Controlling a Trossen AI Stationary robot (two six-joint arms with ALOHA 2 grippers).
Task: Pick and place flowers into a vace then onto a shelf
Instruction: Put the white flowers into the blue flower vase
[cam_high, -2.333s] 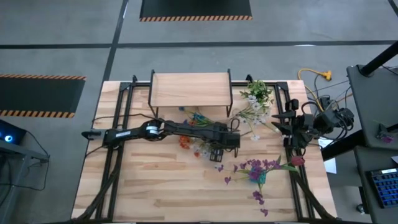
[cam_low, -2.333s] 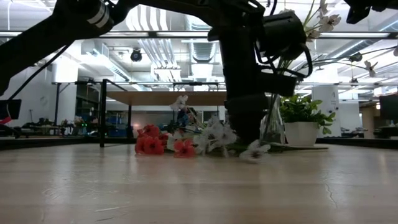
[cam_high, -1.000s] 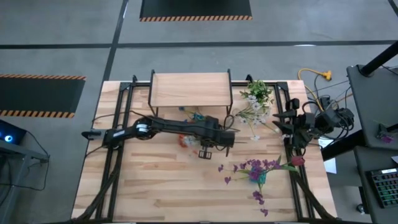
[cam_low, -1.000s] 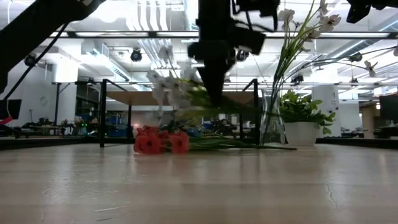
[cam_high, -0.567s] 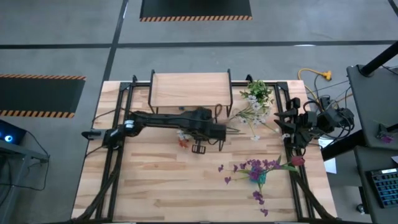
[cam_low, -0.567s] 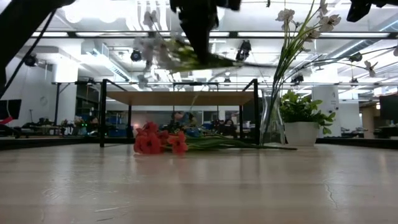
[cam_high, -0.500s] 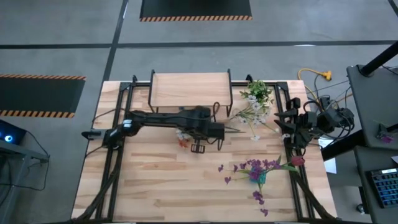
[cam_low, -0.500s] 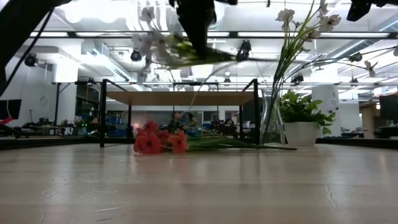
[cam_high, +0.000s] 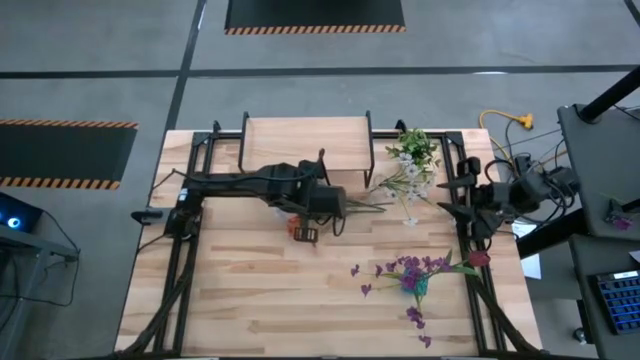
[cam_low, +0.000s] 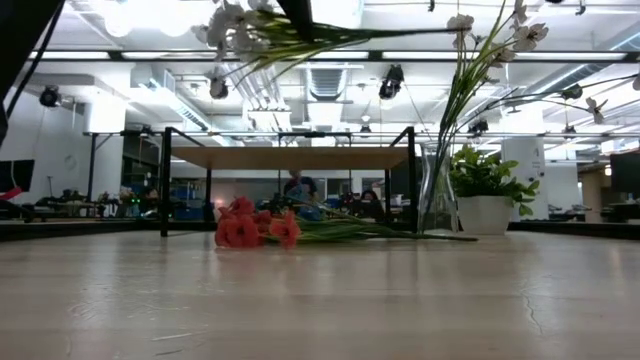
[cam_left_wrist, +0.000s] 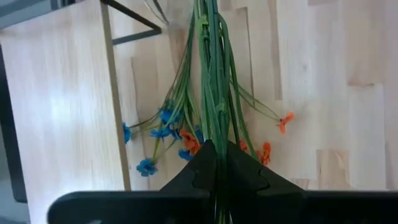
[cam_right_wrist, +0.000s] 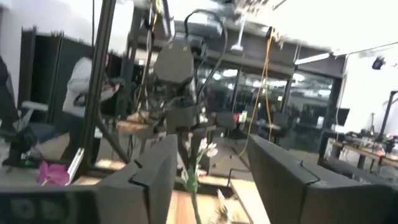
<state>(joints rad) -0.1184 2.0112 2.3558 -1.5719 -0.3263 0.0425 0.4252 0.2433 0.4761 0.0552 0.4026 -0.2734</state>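
Hidden or unclear: in the low view the left hand is cut off at the top edge; only the white blooms (cam_low: 232, 22) and stems of its bunch show. From above, the arm covers most of that bunch. The glass vase (cam_low: 437, 192) is clear in the low view only; from above it cannot be made out among the white sprays (cam_high: 405, 178).

Left hand (cam_high: 335, 202): dark, two-fingered, raised above the surface (cam_high: 250, 290) just in front of the shelf (cam_high: 307, 143). Fingers pressed fully together on a bundle of thin green stems (cam_left_wrist: 212, 93), which run straight out from the fingers in the left wrist view.

Flowers, loose: small orange (cam_left_wrist: 267, 151) and blue blooms (cam_left_wrist: 163, 116) on wiry green stems lie on the surface under the left hand, beside a shelf leg. A purple cluster (cam_high: 412, 270) and one dark red bloom (cam_high: 479, 258) lie near the right edge.

Flowers, in vase: tall white blooms (cam_low: 520, 32) on arching stems; vase stands upright beside a leafy potted plant (cam_low: 485, 192).

Shelf: pale wood board, thin black metal legs, at the far side of the surface.

Right hand (cam_high: 459, 203): at the right edge of the surface, fingers (cam_right_wrist: 149, 177) parted, holding nothing.

Surface: light wood planks, black frame.
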